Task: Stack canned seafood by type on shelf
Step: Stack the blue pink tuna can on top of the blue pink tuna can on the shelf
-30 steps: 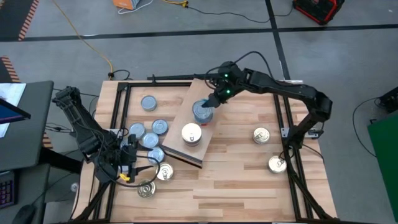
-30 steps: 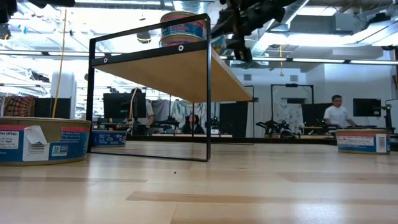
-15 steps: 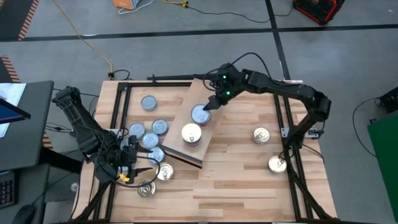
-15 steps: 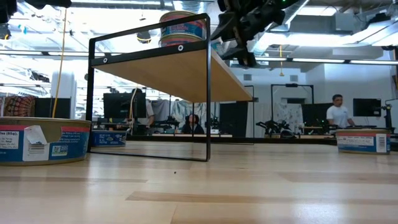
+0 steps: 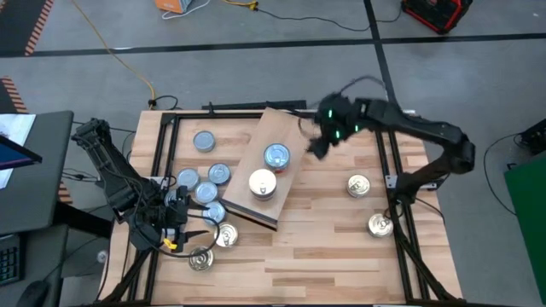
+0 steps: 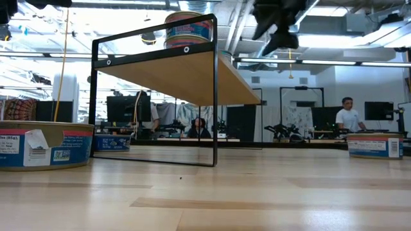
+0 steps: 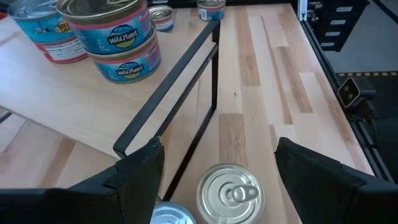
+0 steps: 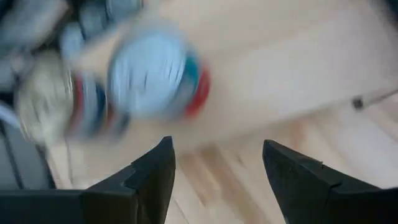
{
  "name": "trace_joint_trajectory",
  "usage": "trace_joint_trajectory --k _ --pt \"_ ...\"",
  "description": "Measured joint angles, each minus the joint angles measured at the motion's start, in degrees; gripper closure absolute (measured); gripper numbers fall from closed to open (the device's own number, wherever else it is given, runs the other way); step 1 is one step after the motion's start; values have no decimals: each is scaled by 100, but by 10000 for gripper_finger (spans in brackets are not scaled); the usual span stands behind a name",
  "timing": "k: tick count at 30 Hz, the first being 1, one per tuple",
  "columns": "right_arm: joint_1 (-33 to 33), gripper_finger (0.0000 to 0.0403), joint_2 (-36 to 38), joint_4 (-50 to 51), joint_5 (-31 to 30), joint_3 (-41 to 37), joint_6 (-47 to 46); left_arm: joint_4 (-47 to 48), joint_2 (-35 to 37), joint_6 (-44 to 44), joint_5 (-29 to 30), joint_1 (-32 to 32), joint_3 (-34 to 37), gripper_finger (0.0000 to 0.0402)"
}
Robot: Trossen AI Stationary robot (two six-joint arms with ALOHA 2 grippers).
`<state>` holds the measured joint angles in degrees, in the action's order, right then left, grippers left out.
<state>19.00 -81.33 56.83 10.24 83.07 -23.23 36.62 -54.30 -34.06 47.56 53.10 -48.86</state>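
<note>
Hovering above the table just off the shelf's 3 o'clock edge, the right gripper (image 5: 314, 147) has its two dark fingers spread with nothing between them; its wrist view, blurred by motion, shows the blue-topped tin (image 8: 155, 73) ahead of the open jaws.

Raised light-wood shelf with black metal frame (image 5: 256, 183) sits angled near table centre. On it, a single tin and a stack side by side: a round tin with a blue-grey top (image 5: 276, 157) toward the shelf's 1 o'clock end, and a stack with a pale gold pull-tab lid (image 5: 263, 182) just beside it at about 7 o'clock from the first. Left wrist view shows the gold-lid stack as two blue-labelled tins (image 7: 115, 34), one on the other.

Loose tins on the slatted wooden tabletop (image 5: 324, 230):
- cluster of blue-grey-topped tins (image 5: 207, 182) at the shelf's 9 o'clock side, one more (image 5: 204, 141) apart at 11 o'clock;
- gold-lid tins (image 5: 226, 236) and (image 5: 200, 258) at 7 o'clock, near the left gripper;
- two gold-lid tins at 3 and 4 o'clock of the table, (image 5: 358, 184) and (image 5: 380, 224), well apart from the shelf.

Left gripper (image 5: 189, 232) raised at the table's 8 o'clock corner, fingers spread wide, empty; a gold pull-tab tin (image 7: 229, 193) lies on the table between its fingertips in its wrist view.
</note>
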Motion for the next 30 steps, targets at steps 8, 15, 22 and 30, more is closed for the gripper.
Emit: trace_joint_trajectory --k 8,15,22,30 --pt "-1250 138 197 1912 -982 -1344 -355 -6 0 -206 -562 0 -2 104" --pt "-1600 138 130 1894 -1179 -2746 -1083 -13 0 -249 -377 0 -4 104" --pt "-1767 139 39 1665 -1773 -3132 -1083 -12 -2 -361 -376 0 -4 104" --pt "-2204 139 -50 1370 -2523 -3132 -1042 -12 -2 -372 -377 0 -4 104"
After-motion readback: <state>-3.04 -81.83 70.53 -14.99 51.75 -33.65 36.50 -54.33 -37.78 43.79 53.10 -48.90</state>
